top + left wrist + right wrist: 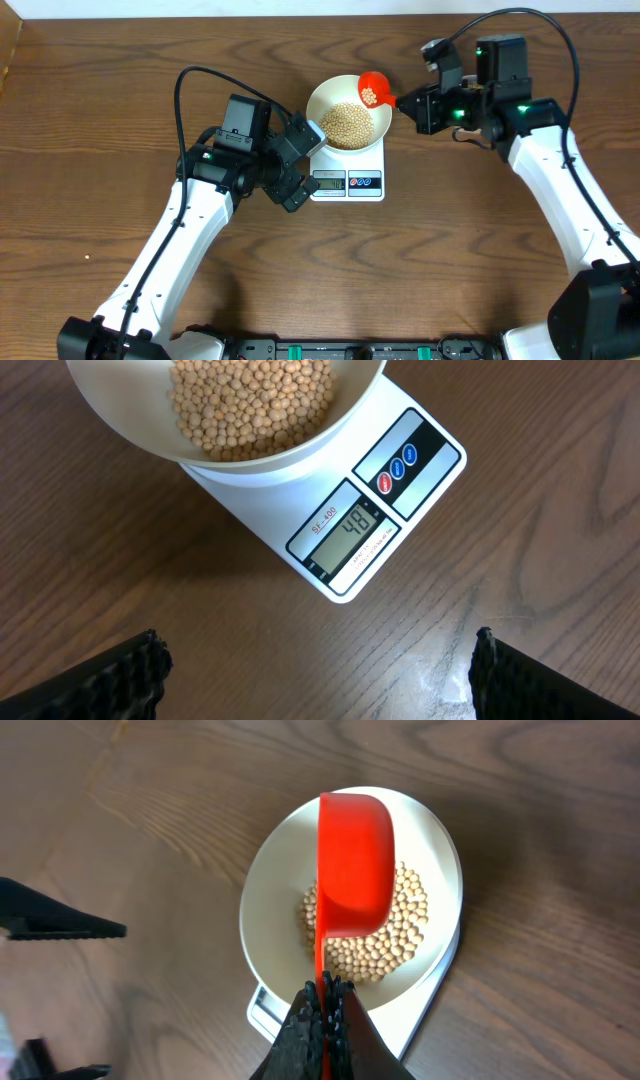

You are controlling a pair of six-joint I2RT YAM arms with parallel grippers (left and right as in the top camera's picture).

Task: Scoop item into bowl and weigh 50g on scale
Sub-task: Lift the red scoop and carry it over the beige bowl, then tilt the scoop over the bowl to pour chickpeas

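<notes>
You are topping up to the target weight: the right gripper [325,998] is clamping shut on the handle of the red scoop [373,92], holding it over the far right rim of the white bowl [318,100], with a few loose beans lying in the scoop's cup. The bowl is sitting on the scale [375,510], and the main heap of beans [348,125] is resting in its bottom. The display [345,532] appears to be reading 48, so you are likely sitting just short of the target. The left gripper [320,680] is hanging beside the scale's near left corner with its jaws spread wide, holding nothing and touching neither scale nor bowl. The next move is calling for a very slight tilt of the scoop, so that only a few beans are rolling off at a time, while you are watching the display; tipping the whole cup at once is likely to overshoot.
</notes>
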